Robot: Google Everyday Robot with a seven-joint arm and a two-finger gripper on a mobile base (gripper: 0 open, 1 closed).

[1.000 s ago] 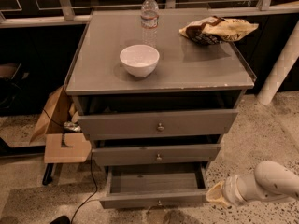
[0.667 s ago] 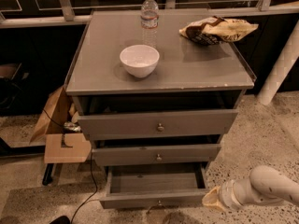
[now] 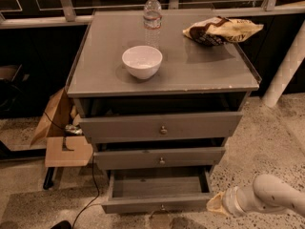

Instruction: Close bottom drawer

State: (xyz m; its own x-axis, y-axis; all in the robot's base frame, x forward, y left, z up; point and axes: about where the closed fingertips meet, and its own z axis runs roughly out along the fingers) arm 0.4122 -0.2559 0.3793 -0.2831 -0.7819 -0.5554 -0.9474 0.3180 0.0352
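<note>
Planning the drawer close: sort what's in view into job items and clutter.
Job: open grey wooden bottom drawer; robot gripper, low beside its right front corner.
Clutter: white round bowl, clear plastic water bottle, crumpled snack bag, brown cardboard box.

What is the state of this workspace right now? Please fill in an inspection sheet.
Surface: grey cabinet top, carrying three items.
Job's things: bottom drawer pulled well out; its inside looks bare.
Clutter: white bowl, water bottle and snack bag on the top; cardboard box on the floor left of the cabinet.
Grippers: pincer low at the right, close to the bottom drawer's front right corner; contact cannot be told.
Cables: black cable on the floor at the cabinet's lower left.
Surroundings: speckled floor, white post at right, railing behind.
</note>
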